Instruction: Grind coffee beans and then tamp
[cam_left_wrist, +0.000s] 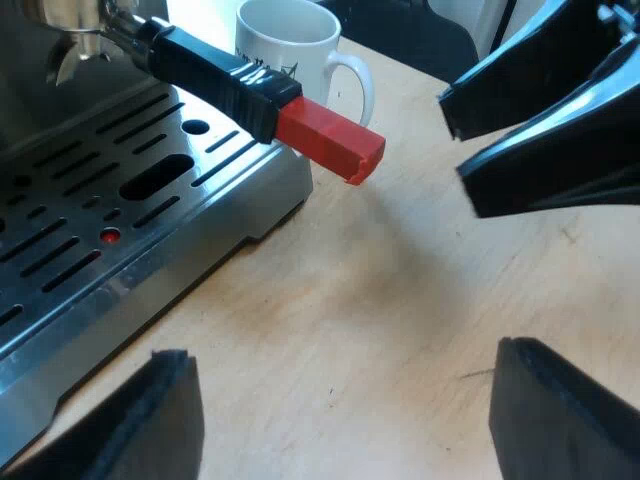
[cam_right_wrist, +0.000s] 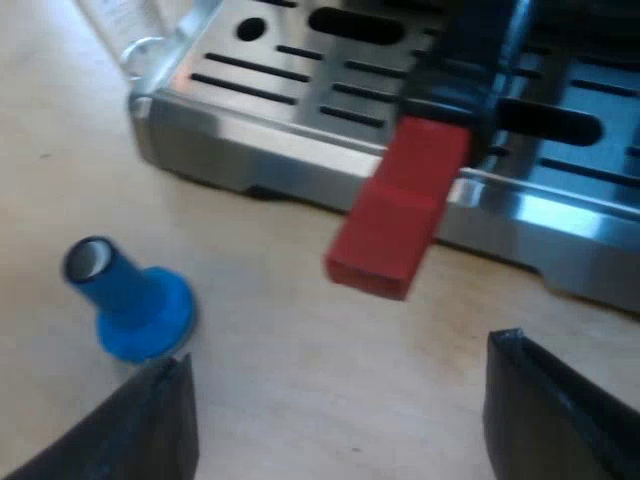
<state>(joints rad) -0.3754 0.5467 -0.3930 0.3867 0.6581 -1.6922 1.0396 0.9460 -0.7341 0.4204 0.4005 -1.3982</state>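
Handle's red end (cam_right_wrist: 390, 220) near right tool (cam_right_wrist: 340, 400) and left tool (cam_left_wrist: 345, 400), both spread wide, empty.

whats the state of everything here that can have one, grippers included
holder: in the front of the espresso machine, ungripped
left gripper: open, empty, over the table
right gripper: open, empty, near the holder's red end
blue tamper: on the table, untouched
mug: upright beside the espresso machine

Both wrist cameras sit close above the table (cam_left_wrist: 400, 300), angled down. Shared: the machine's drip tray (cam_left_wrist: 90, 200) and the handle's red end (cam_left_wrist: 330, 140), the right camera nearer.
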